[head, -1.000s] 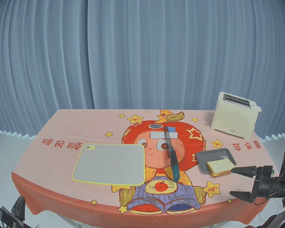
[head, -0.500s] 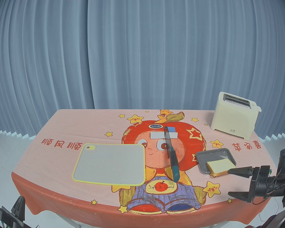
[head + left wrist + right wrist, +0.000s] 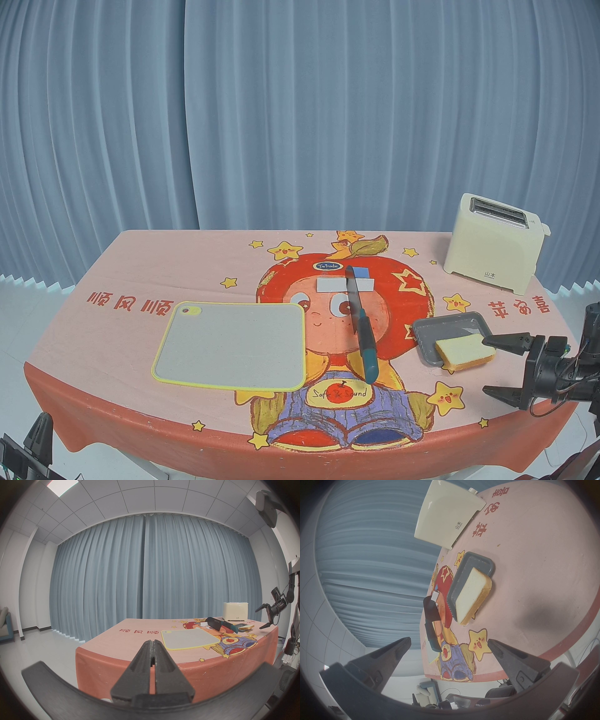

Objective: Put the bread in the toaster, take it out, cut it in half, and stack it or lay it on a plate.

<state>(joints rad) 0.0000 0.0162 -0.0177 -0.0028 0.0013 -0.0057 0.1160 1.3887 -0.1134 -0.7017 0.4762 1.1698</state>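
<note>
Fingers [image 3: 509, 342] of our right gripper [image 3: 486, 365] stand wide apart with nothing between them. They hang level just beside the right end of the bread [image 3: 465, 350], and the upper tip is nearly at its crust. We judge the wide spread is meant to take the slice across its width, so the step in hand is the first pick-up.

The bread lies flat on the near right part of the grey tray [image 3: 450, 325], overlapping the tray's near rim. That overlap leaves an edge we can approach from the side. The toaster [image 3: 495, 240] stands behind the tray at the far right of the table [image 3: 156, 262] with its slots facing up, a short lift away for this arm.

The knife [image 3: 365, 340] lies mid-table, handle toward us and blade propped on a small white-and-blue block [image 3: 331, 285], probably so the handle can be gripped. The cutting board [image 3: 231, 344] lies just left of it.

Our left gripper [image 3: 153, 642] hangs low off the table's near left corner, its jaws pressed together on nothing.
</note>
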